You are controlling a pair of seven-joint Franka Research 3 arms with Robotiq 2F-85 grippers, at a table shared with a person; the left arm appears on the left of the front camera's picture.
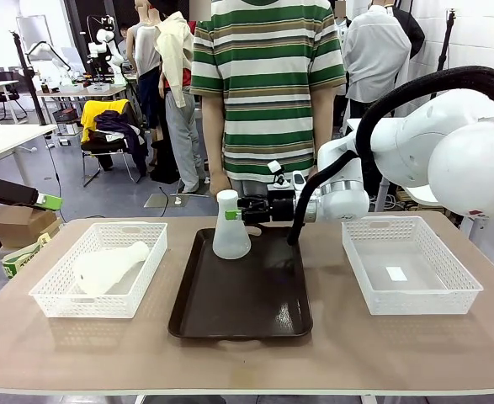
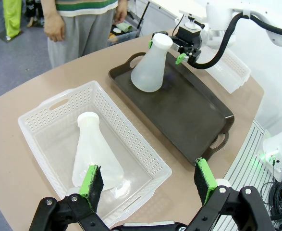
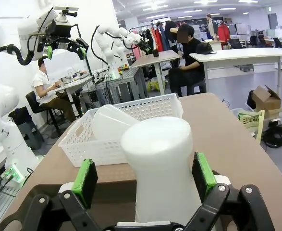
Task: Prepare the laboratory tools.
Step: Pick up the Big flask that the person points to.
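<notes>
One frosted-white flask [image 1: 230, 234] stands upright at the far end of the dark brown tray [image 1: 247, 307]. My right gripper [image 1: 231, 211] reaches in from the right and straddles its neck, open, with a gap visible beside the left pad [image 3: 85, 183]. From the right wrist the flask's neck [image 3: 160, 159] rises between the fingers. The second flask [image 1: 108, 268] lies on its side in the left white basket [image 1: 61, 296]. My left gripper [image 2: 148, 180] hovers open above that basket's near corner, over the lying flask [image 2: 93, 154]. The standing flask [image 2: 150, 67] and right gripper [image 2: 165, 51] lie beyond.
A person in a green-striped shirt [image 1: 268, 84] stands at the table's far side, hands down. A second white basket [image 1: 406, 271] sits to the right of the tray, holding nothing but a small label. The table's front strip is bare wood.
</notes>
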